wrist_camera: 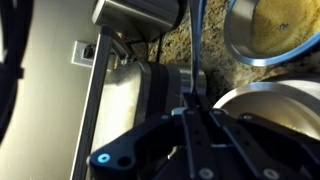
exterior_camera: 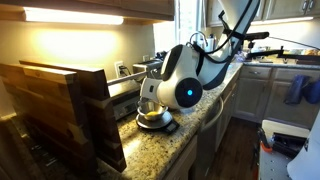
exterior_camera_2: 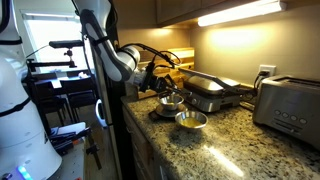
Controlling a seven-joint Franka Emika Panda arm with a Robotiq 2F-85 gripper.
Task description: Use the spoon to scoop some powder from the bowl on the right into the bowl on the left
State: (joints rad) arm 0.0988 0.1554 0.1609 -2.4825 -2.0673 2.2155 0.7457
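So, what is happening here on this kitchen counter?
A robot arm is working over two metal bowls on a granite counter. Its fingers grip a spoon by the handle. The powder bowl holds yellowish powder, and the second bowl beside it also holds something yellowish. Whether the spoon carries powder is hidden.
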